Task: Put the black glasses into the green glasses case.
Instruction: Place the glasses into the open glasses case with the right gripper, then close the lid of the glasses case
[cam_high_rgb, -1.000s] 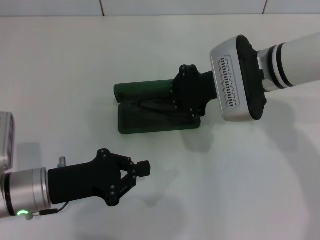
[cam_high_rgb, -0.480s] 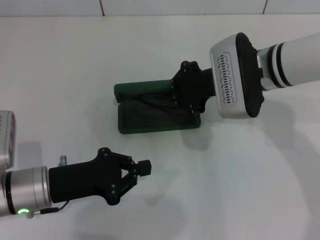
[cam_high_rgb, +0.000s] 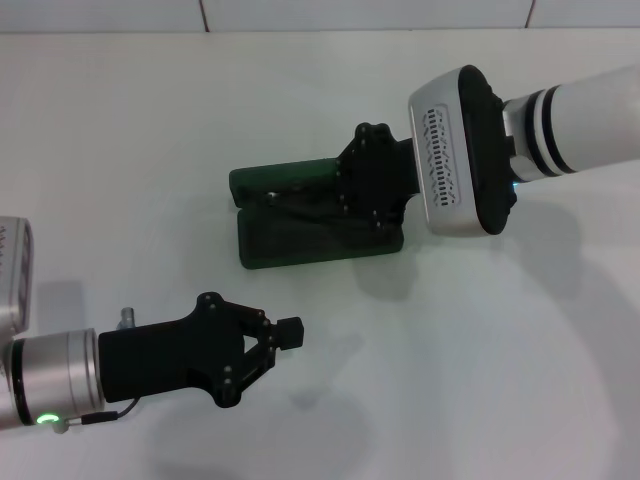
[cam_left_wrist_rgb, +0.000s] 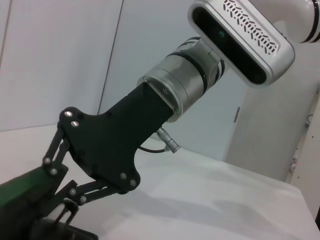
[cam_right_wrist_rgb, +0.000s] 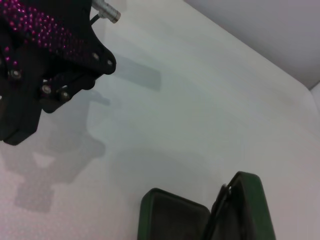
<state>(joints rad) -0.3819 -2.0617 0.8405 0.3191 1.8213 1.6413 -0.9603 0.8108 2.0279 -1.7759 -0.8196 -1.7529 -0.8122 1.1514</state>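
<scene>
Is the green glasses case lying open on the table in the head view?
Yes, the green glasses case lies open, its lid raised behind the tray, with the right gripper over its end.

The green glasses case (cam_high_rgb: 300, 225) lies open on the table, the black glasses (cam_high_rgb: 300, 208) held over it by the right gripper.

The right gripper (cam_high_rgb: 345, 200) reaches over the green glasses case (cam_high_rgb: 300, 245) (fingers hidden); the left gripper (cam_high_rgb: 285, 335), fingertips together, hovers nearer the robot.

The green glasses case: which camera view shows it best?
The head view: the green glasses case lies open on the table, its right end hidden under the right gripper. The right wrist view shows one end; the left wrist view only a green edge.
</scene>
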